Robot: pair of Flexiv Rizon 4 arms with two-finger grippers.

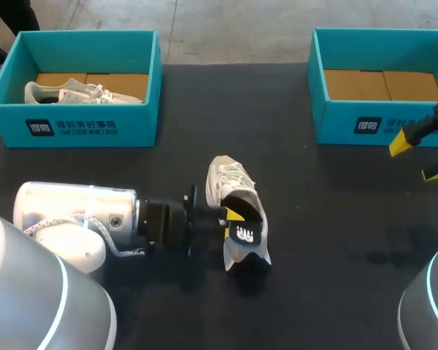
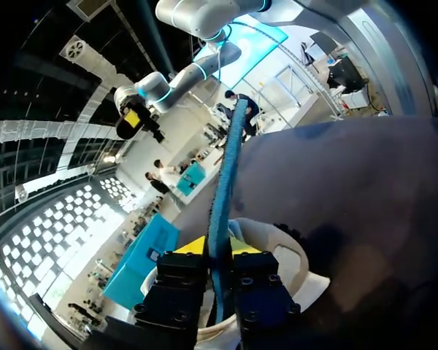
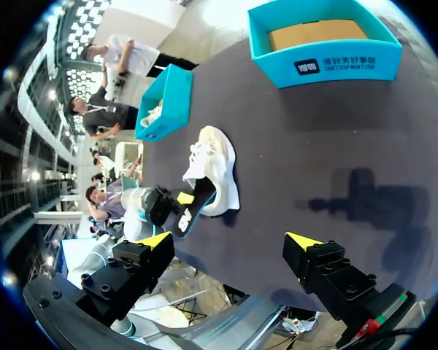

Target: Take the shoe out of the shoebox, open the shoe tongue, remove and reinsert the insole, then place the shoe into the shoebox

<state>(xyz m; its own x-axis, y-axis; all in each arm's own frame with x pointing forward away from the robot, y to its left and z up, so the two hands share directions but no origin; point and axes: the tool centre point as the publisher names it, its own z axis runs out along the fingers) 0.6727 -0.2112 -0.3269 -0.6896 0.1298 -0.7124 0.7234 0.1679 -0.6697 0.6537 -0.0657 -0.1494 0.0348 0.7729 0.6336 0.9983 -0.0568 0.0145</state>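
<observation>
White shoe (image 1: 230, 182) lies just ahead of left gripper (image 2: 215, 248), apparently pinching its insole (image 1: 247, 232); right gripper (image 3: 230, 240) spread.

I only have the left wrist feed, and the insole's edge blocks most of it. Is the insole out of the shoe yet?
Observer: Not fully, it seems. The insole sticks out at the white shoe's heel, with one end apparently tucked in the opening.
Operator: Is the right arm helping?
Observer: No. The right gripper hangs by the right shoebox, its fingers open and empty.
Operator: Which box is free?
Observer: The right one shows only its cardboard floor. The left shoebox holds another white shoe.
</observation>
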